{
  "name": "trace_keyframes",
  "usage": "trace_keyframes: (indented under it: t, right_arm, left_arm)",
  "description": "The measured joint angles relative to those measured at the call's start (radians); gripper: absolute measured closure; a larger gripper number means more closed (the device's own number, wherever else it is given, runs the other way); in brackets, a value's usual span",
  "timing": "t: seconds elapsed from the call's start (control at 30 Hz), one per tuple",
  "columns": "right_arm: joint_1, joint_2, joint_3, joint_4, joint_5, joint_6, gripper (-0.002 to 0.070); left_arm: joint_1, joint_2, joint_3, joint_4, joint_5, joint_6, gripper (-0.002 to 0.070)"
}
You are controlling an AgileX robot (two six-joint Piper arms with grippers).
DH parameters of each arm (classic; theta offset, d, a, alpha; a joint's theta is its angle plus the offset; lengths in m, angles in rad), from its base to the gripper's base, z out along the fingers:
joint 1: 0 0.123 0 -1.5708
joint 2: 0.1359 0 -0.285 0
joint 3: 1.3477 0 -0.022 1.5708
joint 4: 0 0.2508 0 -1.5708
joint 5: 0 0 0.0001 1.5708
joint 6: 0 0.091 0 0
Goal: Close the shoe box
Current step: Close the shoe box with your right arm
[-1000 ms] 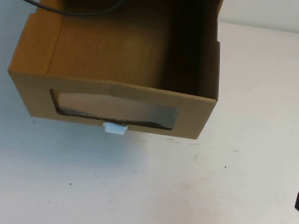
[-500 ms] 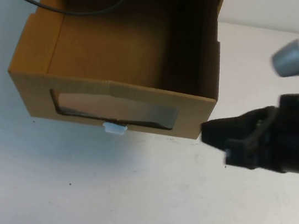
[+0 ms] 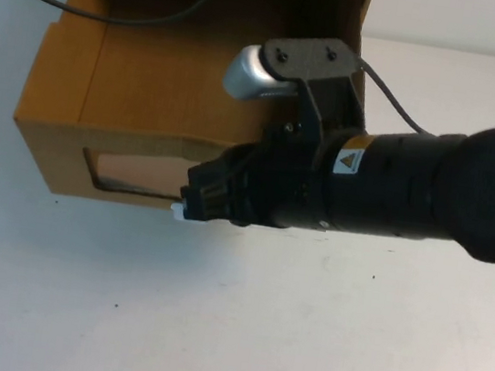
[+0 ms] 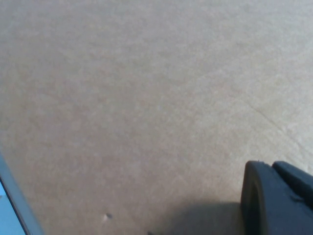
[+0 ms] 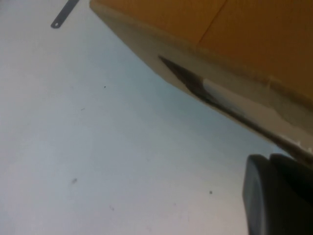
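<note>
The shoe box is brown cardboard and its drawer stands pulled out toward me, open on top. Its front has a clear window with a small white pull tab below it. My right gripper reaches in from the right, shut and empty, with its tip at the drawer front just above the tab. The right wrist view shows the box front close to the right gripper. My left gripper is out of the high view; it is shut, close against plain cardboard.
The box stands on a white table. A black cable hangs across the back of the open drawer. My right arm's body covers the drawer's right front corner and the right half of the window.
My right arm has swept in from the right edge of the table leftward across the drawer front to the white tab. The box has not moved.
</note>
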State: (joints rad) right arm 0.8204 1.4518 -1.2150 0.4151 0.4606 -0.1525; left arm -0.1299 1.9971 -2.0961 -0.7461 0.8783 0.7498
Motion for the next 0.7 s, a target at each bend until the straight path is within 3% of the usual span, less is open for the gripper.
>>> trace_keyframes:
  t: [0.7]
  right_arm:
    - [-0.117,0.225,-0.289,-0.005,0.030,-0.010,0.0687]
  left_arm:
    - [0.000,0.000,0.000,-0.002,0.000,-0.004,0.0677]
